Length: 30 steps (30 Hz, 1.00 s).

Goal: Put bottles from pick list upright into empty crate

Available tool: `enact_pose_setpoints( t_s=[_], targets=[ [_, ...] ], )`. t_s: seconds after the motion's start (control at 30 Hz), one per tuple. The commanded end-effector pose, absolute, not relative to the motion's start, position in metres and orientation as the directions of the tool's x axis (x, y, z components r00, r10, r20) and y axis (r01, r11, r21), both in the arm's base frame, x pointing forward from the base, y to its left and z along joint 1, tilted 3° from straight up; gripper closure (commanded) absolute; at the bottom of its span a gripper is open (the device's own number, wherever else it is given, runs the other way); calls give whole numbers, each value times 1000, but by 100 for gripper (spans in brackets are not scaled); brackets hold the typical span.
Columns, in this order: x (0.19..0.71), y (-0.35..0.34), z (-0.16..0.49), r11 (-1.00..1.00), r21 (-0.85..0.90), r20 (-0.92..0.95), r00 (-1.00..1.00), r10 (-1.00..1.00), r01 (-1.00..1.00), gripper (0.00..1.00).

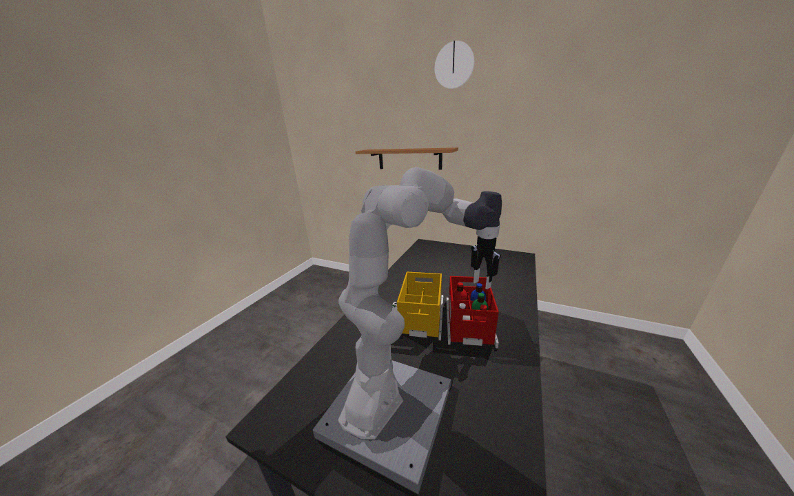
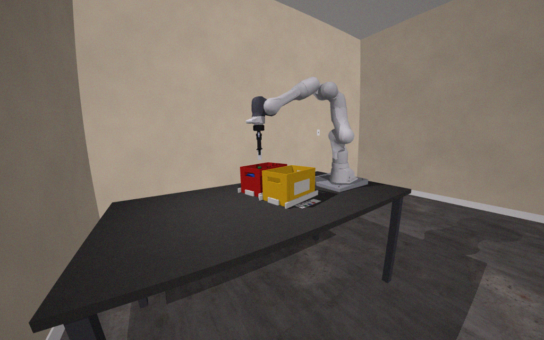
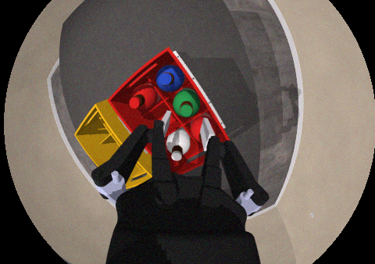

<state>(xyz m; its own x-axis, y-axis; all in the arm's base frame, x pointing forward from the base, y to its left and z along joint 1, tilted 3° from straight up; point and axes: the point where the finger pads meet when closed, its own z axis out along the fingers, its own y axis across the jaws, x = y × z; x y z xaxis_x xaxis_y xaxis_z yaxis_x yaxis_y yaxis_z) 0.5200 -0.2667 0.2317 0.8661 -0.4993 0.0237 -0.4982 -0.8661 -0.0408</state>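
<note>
The red crate holds upright bottles: a blue one, a green one, a red one, a second red one partly behind a finger, and a white one. One compartment, between the first red and the white bottle, is empty. The yellow crate beside it shows no bottles. The pick list lies beside the yellow crate, too small to read. My gripper is part open and empty above the red crate.
White rails run along the crates' feet. The arm's base plate stands on the dark table. The crates stand close together; their divider walls make narrow compartments.
</note>
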Motion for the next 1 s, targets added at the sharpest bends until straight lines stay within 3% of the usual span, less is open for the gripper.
enact_pose_setpoints(
  t_s=[0.0,0.97],
  targets=[
    [522,-268,229,-872,-43,32,871,-490,-488,62],
    [524,-267,193,-872,-43,32,871,-490,-488,62]
  ],
)
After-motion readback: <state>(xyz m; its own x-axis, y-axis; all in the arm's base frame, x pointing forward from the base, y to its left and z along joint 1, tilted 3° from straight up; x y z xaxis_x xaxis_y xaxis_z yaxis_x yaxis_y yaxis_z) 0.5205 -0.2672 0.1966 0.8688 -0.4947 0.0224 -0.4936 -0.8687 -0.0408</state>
